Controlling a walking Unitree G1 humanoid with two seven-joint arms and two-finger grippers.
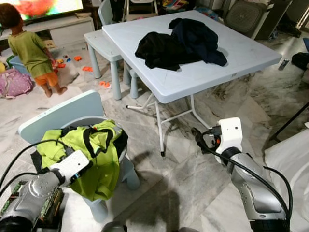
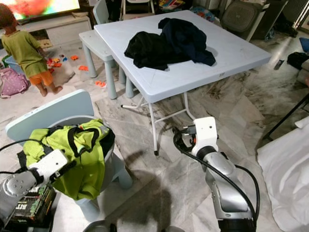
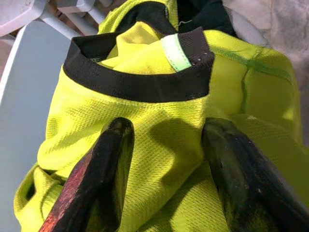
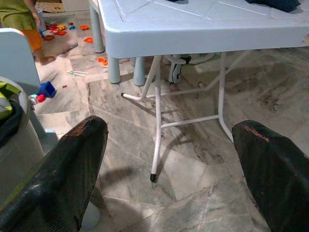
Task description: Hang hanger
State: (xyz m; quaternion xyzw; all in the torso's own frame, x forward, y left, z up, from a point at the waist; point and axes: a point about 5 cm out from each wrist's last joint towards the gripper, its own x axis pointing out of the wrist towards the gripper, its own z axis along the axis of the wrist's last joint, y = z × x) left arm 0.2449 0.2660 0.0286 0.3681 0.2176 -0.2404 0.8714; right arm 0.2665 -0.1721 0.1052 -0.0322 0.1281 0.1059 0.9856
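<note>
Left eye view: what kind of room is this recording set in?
Most likely a home living room used for play: a television on a low unit, toys strewn on marble floor, a child-size chair, folding table.

The shirt point(image 3: 164, 145) is neon-yellow mesh cloth — finely knit, matt, with a black ribbed collar. The floor point(image 4: 193, 188) is glossy veined marble. The table point(image 1: 193, 72) has a smooth pale plastic top on thin white metal legs — dark cloth point(image 1: 178, 43) heaped on it.

A neon-yellow mesh shirt point(image 1: 99, 159) with a black collar band is lying crumpled in a pale round tub on a pale blue chair point(image 1: 58, 116), part of it drooping over the front edge. It is sitting right at the left gripper point(image 3: 166, 193), whose parted fingers are straddling its fabric just below the collar.
</note>
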